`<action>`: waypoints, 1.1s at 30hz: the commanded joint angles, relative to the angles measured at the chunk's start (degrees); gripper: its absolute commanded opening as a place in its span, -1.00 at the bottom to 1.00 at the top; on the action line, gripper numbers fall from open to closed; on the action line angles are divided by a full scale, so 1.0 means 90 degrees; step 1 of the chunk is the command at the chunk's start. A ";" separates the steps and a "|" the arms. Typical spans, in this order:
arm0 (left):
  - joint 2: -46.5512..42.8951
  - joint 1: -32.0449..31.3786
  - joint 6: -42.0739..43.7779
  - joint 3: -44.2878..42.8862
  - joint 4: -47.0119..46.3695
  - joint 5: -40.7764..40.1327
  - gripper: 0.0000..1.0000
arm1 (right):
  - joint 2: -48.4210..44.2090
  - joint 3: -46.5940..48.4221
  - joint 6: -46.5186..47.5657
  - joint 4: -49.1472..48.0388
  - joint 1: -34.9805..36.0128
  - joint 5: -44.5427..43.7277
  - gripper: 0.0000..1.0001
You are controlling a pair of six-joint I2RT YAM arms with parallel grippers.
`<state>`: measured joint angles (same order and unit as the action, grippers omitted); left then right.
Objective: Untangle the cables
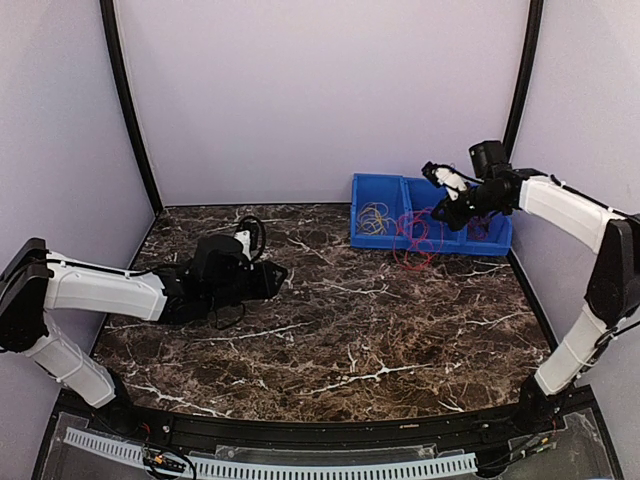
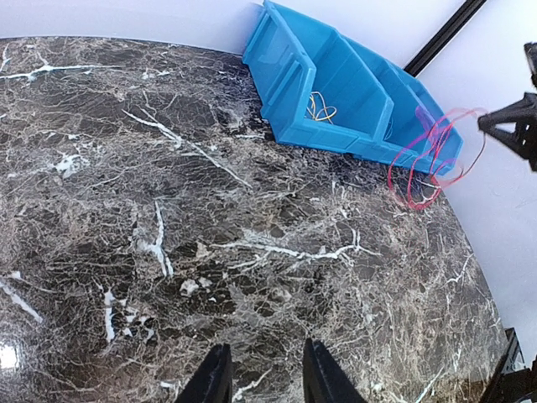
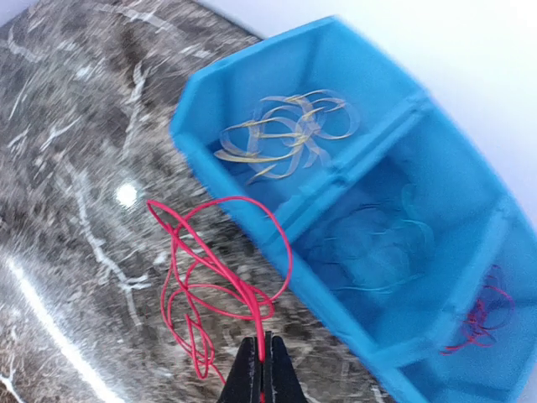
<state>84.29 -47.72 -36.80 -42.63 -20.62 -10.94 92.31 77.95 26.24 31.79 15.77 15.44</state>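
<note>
My right gripper is shut on a red cable, whose tangled loops hang over the table just in front of the blue bin. From above, the red cable dangles below the right gripper at the bin's front wall. Yellow cables lie in the bin's left compartment and thin blue cables in the middle one. Another red cable lies in the right compartment. My left gripper hovers low over the marble at the left, open, with nothing between its fingers.
The blue bin has three compartments and stands at the back right against the wall. The dark marble table stretches between the arms. Pale lavender walls close in the back and both sides. The left arm lies low across the left side.
</note>
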 commanded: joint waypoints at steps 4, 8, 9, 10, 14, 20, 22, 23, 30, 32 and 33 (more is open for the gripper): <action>-0.0093 0.0039 0.0004 0.0161 -0.0070 0.0034 -0.37 | -0.0150 0.0881 -0.1030 -0.0947 -0.1921 0.0302 -1.00; -0.0143 0.0042 -0.0059 0.0284 -0.0109 0.0034 -0.37 | -0.0115 0.0747 -0.1657 -0.2168 -0.2503 -0.0123 -1.00; -0.0145 0.0041 -0.0091 0.0303 -0.0120 0.0039 -0.37 | -0.0077 0.0673 -0.1721 -0.2425 -0.2550 -0.0286 -1.00; -0.0154 0.0039 -0.0110 0.0335 -0.0140 0.0055 -0.37 | 0.0019 0.0599 -0.1743 -0.2660 -0.2577 -0.0463 -1.00; -0.0154 0.0039 -0.0181 0.0394 -0.0159 0.0109 -0.37 | 0.0656 0.0681 -0.1872 -0.3013 -0.2652 -0.0655 -1.00; -0.0234 0.0039 -0.0166 0.0401 -0.0058 0.0056 -0.37 | 0.1741 0.1178 -0.2213 -0.3083 -0.2851 -0.0637 -1.00; -0.0269 0.0044 -0.0148 0.0406 -0.0006 0.0018 -0.37 | 0.1907 0.1242 -0.2316 -0.3158 -0.2933 -0.0617 -1.00; -0.0280 0.0045 -0.0149 0.0414 0.0015 -0.0014 -0.36 | 0.1957 0.1261 -0.2358 -0.3190 -0.2965 -0.0612 -1.00; -0.0200 0.0049 -0.0154 0.0419 -0.0006 -0.0012 -0.36 | 0.2068 0.1256 -0.2582 -0.3457 -0.3141 -0.0808 -1.00; -0.0115 0.0049 -0.0164 0.0378 -0.0042 0.0033 -0.36 | 0.2194 0.1328 -0.2545 -0.3355 -0.3157 -0.0730 -1.00; -0.0063 0.0049 -0.0168 0.0346 -0.0057 0.0056 -0.36 | 0.2244 0.1351 -0.2515 -0.3293 -0.3158 -0.0692 -1.00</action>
<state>83.94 -47.72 -38.04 -39.40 -20.91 -10.55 111.63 87.64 4.40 4.58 -12.38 9.13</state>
